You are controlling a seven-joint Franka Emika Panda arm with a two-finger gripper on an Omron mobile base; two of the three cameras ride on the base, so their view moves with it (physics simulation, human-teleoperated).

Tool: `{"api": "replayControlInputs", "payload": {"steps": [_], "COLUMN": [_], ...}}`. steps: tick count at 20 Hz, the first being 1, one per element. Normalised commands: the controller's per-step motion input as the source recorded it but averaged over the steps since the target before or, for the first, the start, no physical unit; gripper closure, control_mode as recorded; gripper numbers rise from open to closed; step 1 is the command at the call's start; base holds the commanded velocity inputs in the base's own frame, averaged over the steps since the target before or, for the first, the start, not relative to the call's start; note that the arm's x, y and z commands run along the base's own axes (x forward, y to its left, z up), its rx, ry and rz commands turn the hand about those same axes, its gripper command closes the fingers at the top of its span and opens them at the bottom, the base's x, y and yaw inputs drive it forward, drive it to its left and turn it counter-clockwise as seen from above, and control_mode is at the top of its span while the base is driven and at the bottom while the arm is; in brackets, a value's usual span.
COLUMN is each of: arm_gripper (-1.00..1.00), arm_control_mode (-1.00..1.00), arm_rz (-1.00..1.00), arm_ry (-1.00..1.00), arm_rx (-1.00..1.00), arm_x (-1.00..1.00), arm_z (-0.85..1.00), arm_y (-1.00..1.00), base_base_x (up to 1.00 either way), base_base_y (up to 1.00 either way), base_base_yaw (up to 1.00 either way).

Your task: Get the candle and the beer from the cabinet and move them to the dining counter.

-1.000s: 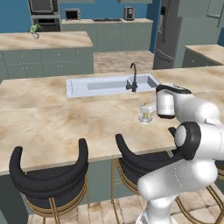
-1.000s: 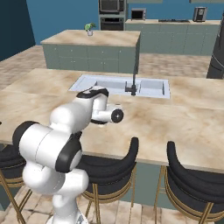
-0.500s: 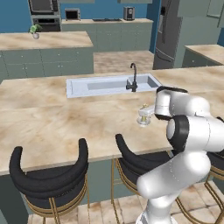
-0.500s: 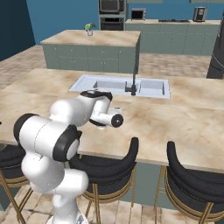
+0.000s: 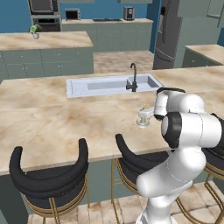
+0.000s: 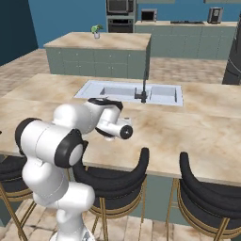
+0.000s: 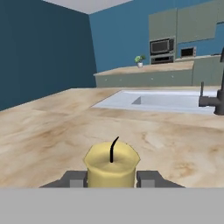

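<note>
The candle (image 7: 112, 164), a short pale-yellow stub with a black wick, sits between my two dark fingertips (image 7: 74, 178). My gripper (image 7: 112, 179) is shut on the candle. From the left base camera, the candle (image 5: 143, 117) in its small clear dish is at the surface of the dining counter (image 5: 65, 122), just right of centre. My gripper (image 5: 148, 116) holds it from the right. I cannot tell whether the dish touches the marble. The beer and the cabinet are out of view.
An inset steel sink (image 5: 109, 85) with a black faucet (image 5: 132, 78) lies behind the candle. Black-backed stools (image 5: 48, 175) stand along the near edge of the counter. A second marble counter (image 5: 43, 41) with a small plant stands further back.
The arm has folded in and brought the candle slightly lower and nearer over the counter. The base and the scene have stayed put.
</note>
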Motion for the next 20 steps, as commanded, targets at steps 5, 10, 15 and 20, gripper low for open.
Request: {"api": "replayControlInputs", "payload": {"steps": [5,10,15,20], "arm_gripper": [1.00,1.00,1.00,1.00], "arm_control_mode": [-1.00,-1.00,-1.00,-1.00], "arm_rz": [0.00,0.00,0.00,0.00], "arm_ry": [0.00,0.00,0.00,0.00], "arm_rx": [0.00,0.00,0.00,0.00], "arm_x": [0.03,0.03,0.07,0.06], "arm_z": [-0.18,-0.19,-0.17,-0.27], "arm_y": [0.00,0.00,0.00,0.00], "base_base_x": [0.00,0.00,0.00,0.00], "base_base_y": [0.00,0.00,0.00,0.00], "base_base_yaw": [0.00,0.00,0.00,0.00]}}
